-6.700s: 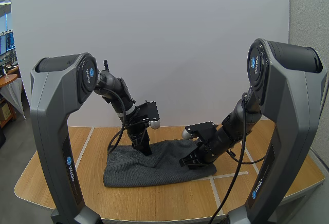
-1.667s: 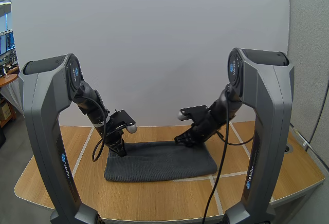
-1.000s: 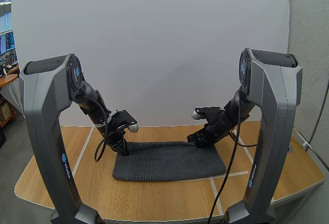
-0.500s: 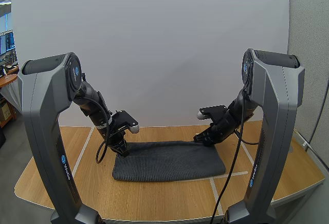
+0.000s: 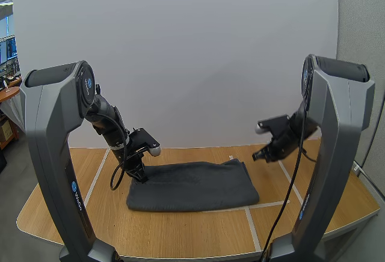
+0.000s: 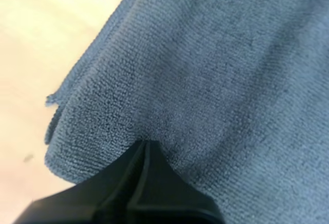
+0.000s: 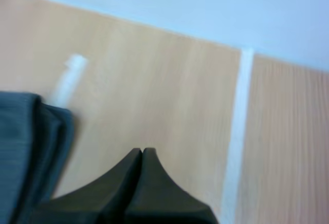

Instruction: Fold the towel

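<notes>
Left gripper (image 5: 141, 178): its two black fingers are pressing together as one wedge, with the tips pinching the cloth just inside the left rear corner of the towel. The cloth is puckering around them.
Towel: the dark grey terry-cloth towel (image 5: 192, 184) is lying folded as a long band across the middle of the table. It is mostly flat — only its right rear corner is bunching into a small peak.
Right gripper (image 5: 257, 155): it is hanging in the air beyond the towel's right end — apart from the cloth, with its fingers lying shut together on nothing, over bare wood.
Table: the light wooden tabletop (image 5: 180, 232) is carrying white tape lines (image 5: 271, 204). One is running just beside the towel's right front corner.
Towel edge by the right gripper: stacked layers are showing next to a short white tape mark.
</notes>
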### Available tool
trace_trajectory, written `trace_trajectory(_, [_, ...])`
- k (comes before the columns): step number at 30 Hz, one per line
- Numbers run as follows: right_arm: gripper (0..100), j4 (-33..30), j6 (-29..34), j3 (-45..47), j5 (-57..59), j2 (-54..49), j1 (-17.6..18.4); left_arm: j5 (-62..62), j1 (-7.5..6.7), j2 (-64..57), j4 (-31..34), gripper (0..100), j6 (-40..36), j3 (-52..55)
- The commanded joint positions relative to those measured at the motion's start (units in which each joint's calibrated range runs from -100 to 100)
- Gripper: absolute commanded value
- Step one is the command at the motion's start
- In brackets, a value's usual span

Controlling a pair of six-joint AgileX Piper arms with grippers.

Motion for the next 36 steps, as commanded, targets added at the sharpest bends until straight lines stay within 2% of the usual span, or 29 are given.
trace_trajectory(1, [0,0.82,0.51,0.17,15.16,-15.35,0.12,-5.05,0.69,-7.87,-0.03,0,1.14,1.19])
trace_trajectory(8, [0,1.19,4.52,0.17,33.39,-22.82,0.12,3.68,0.69,-22.05,-7.15,0,4.11,1.19])
trace_trajectory(12, [0,1.5,5.36,0.76,45.16,-23.48,0.28,12.33,0.69,-26.4,-8.11,0,4.96,1.19])
trace_trajectory(15, [0,1.39,5.35,4.3,46.99,-23.51,1.63,19.97,0.69,-26.91,-8.11,0,5.59,1.78])
trace_trajectory(18, [0,1.39,5.35,7.88,46.99,-23.51,3.27,20.41,0.69,-26.91,-8.2,0,6.32,3.64])
trace_trajectory(20, [0,1.39,4.82,10.17,44.39,-23.51,5.0,20.88,0.69,-26.91,-7.95,0,7.9,5.3])
trace_trajectory(23, [0,1.39,4.74,12.02,31.87,-23.37,8.31,20.88,0.69,-26.67,-7.95,0,9.18,7.1])
trace_trajectory(29, [0,1.52,5.13,10.34,13.56,-17.99,14.53,17.56,0.69,-23.05,-6.78,0,9.62,9.49])
trace_trajectory(31, [0,1.81,5.46,8.99,9.65,-15.08,15.01,17.23,0.69,-21.05,-6.52,0,9.62,9.49])
trace_trajectory(36, [0,2.18,5.46,4.79,8.68,-8.49,15.01,15.87,0.69,-17.5,-6.37,0,9.99,9.49])
